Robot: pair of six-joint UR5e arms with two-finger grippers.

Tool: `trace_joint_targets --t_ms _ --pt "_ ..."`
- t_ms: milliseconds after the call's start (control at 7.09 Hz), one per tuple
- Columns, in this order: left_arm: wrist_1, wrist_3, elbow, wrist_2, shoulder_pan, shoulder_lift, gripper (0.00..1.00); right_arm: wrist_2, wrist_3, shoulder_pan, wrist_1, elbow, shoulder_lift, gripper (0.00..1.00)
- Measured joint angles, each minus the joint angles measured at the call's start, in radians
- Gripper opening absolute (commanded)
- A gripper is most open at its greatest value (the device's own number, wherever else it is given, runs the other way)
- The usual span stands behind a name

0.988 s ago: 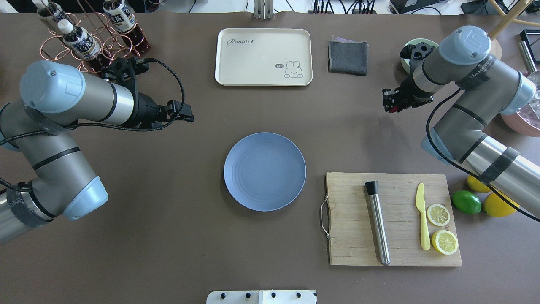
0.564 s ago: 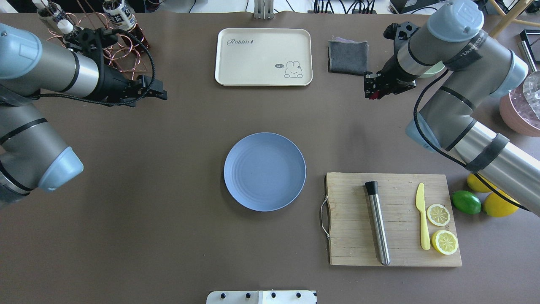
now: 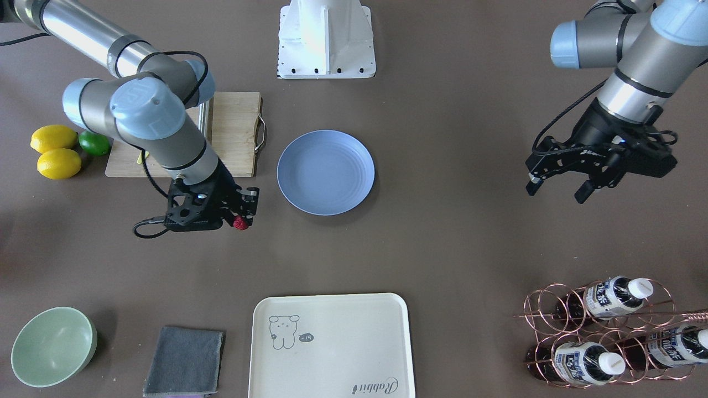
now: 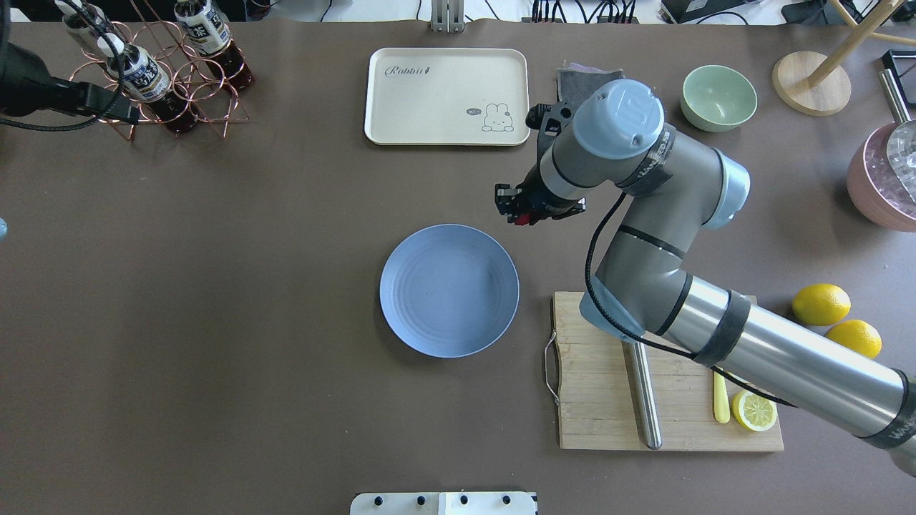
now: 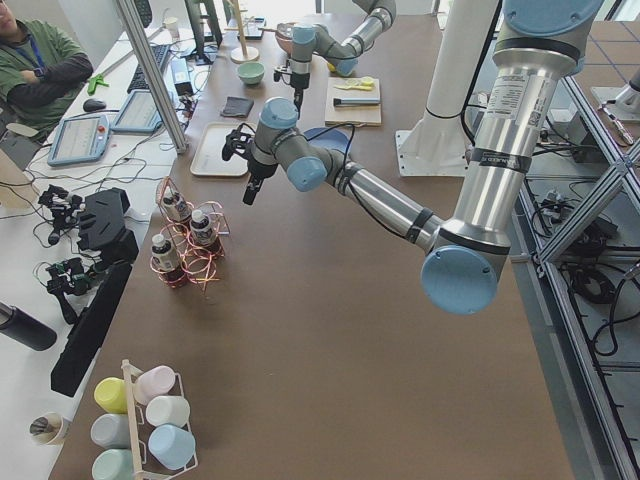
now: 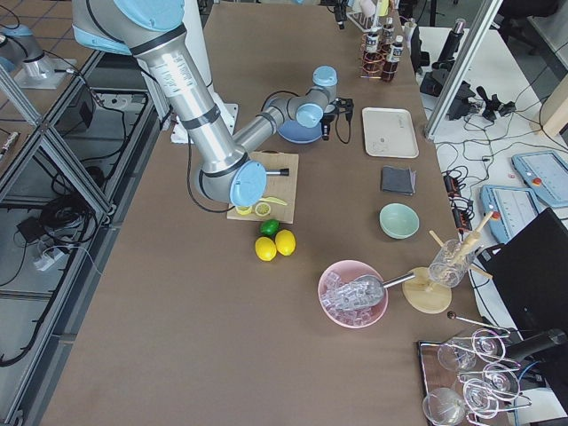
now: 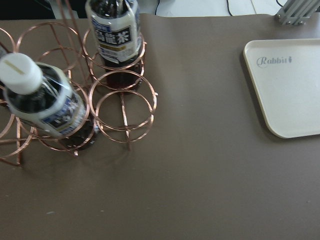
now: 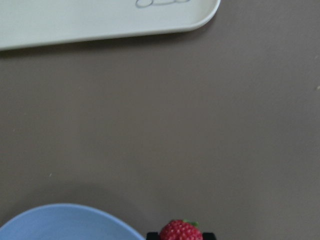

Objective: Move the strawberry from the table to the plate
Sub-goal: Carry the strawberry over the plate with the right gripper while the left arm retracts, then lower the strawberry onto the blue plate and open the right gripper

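Note:
My right gripper (image 4: 519,212) is shut on the strawberry (image 4: 524,218), a small bumpy red berry (image 3: 240,223) held just above the table (image 4: 250,286). It hangs a short way beyond the far right rim of the blue-grey plate (image 4: 449,290), which holds nothing. In the right wrist view the strawberry (image 8: 181,231) shows at the bottom edge, with the plate's rim (image 8: 65,222) to its left. My left gripper (image 3: 556,189) is open with nothing in it, up at the table's far left near the bottle rack (image 3: 603,326).
The cream tray (image 4: 447,96) lies beyond the plate. A wooden cutting board (image 4: 594,422) with a metal rod, a yellow knife and a lemon half sits under my right arm. A green bowl (image 4: 718,96), grey cloth, whole lemons (image 4: 821,304) and a pink bowl stand on the right.
My right arm has swung in from the far right to the plate's edge with the strawberry in its grip. My left arm has drawn back to the far left corner.

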Motion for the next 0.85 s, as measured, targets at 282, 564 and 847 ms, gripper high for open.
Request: trace_joint_targets --t_ms 282,564,847 --pt "0.001 0.058 -0.008 -0.042 -0.084 0.073 0.98 -0.015 0.06 -0.098 0.005 0.043 0.008 0.0" --pt "-0.007 0.243 -0.005 -0.132 -0.213 0.187 0.98 -0.029 0.105 -0.165 0.006 0.085 0.009 0.0" --pt "-0.002 0.416 0.055 -0.154 -0.281 0.254 0.98 -0.048 0.117 -0.198 0.008 0.093 0.01 0.0"
